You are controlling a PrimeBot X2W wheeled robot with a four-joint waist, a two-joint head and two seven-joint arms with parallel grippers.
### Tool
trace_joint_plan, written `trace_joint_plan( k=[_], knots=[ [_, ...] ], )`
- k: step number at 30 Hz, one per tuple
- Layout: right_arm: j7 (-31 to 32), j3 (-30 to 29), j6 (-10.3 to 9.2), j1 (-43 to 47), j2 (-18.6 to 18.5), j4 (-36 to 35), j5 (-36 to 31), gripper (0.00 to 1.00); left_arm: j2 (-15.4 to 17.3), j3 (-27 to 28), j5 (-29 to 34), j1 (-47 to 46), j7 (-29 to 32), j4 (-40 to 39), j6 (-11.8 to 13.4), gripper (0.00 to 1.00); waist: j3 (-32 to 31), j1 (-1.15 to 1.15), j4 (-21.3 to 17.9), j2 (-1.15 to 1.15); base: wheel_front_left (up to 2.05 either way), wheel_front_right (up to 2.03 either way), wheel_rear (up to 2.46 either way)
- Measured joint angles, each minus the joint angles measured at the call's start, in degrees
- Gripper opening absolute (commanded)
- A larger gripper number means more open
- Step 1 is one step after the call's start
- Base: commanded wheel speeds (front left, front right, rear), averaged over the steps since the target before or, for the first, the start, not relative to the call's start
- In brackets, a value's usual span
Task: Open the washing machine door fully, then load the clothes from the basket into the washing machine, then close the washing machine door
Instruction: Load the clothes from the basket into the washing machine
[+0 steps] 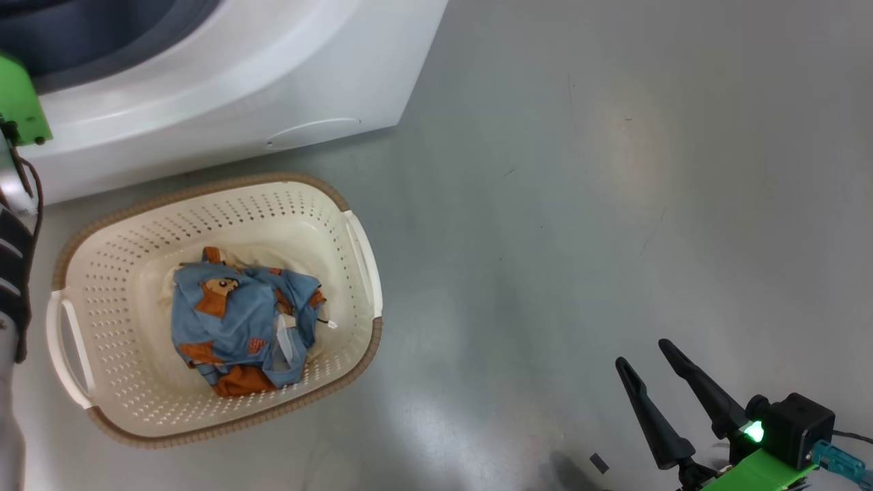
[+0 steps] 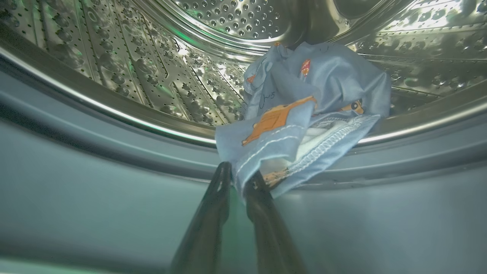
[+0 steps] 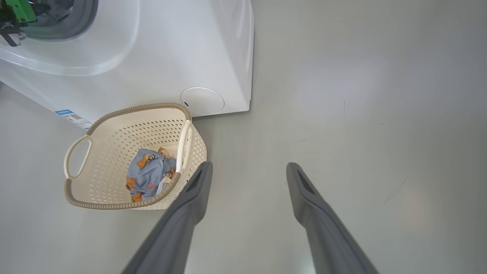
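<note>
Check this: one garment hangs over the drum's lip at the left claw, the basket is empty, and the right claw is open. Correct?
The basket is not empty: the head view shows a blue bundle lying in it. The rest holds: one garment hangs over the drum's lip at the left claw, and the right claw is open.

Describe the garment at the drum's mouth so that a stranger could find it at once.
Look into the white washing machine, at its steel drum. On the drum's lower lip, spilling onto the grey gasket, lies a light blue garment with orange figures. Unlike the bundle in the basket, it has its stitched hem between the left claw's tips.
</note>
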Motion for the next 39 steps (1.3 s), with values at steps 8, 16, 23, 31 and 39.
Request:
trace_joint_plan(
  k=[8,16,23,31,39],
  knots=[
    [0.00,0.05,0.00,-0.01,0.07,0.02,0.02,1.00,-0.03,0.21,-1.45,-0.98,-1.78,0.69,-1.27,0.00,0.13,0.00,-0.18,0.00,0.00,0.00,0.00],
    [0.00,0.64,0.00,-0.05,0.54,0.18,0.48,1.00,-1.02,0.98,-2.98,-3.39,-2.71,0.83,-1.96,0.00,0.15,0.00,-0.68,0.00,0.00,0.00,0.00],
    [0.00,1.11,0.00,-0.12,0.86,0.29,0.55,1.00,-0.82,3.19,-5.39,-4.43,-4.07,-2.08,-1.83,0.00,0.29,0.00,-1.46,0.00,0.00,0.00,0.00],
    [0.00,2.30,0.00,-0.26,0.99,0.62,1.03,1.00,0.94,4.31,-4.70,-4.54,-4.47,-11.03,-1.64,0.00,0.66,0.00,-2.93,0.00,0.00,0.00,0.00],
    [0.00,2.63,0.00,-0.44,1.11,0.76,1.97,1.00,2.50,7.16,-3.18,-4.33,-4.48,-19.73,-0.58,0.00,1.91,0.00,-4.50,0.00,0.00,0.00,0.00]
  ],
)
